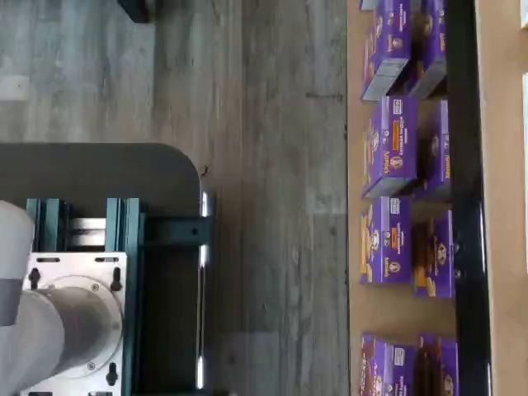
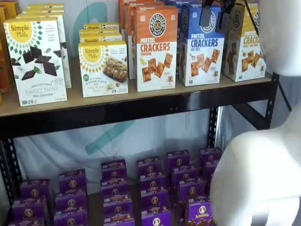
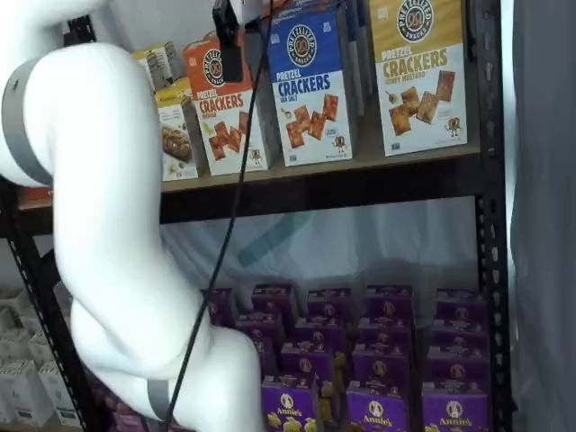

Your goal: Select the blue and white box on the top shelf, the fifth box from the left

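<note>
Blue and white box point(image 2: 201, 46) stands upright at front edge of top shelf point(image 2: 117, 101), between orange-topped Cheddar carton point(image 2: 156, 48) and yellow-topped carton point(image 2: 244, 44); visible in both shelf views. Gripper point(image 2: 215, 15) hangs from upper edge in front of box's blue part; two black fingers point(image 2: 206, 16) show with gap between, jaws open, holding nothing. In a shelf view, one finger point(image 3: 227, 40) only, cable beside. White arm point(image 3: 108, 234) fills foreground. Purple boxes point(image 2: 150, 188) on lower level.
</note>
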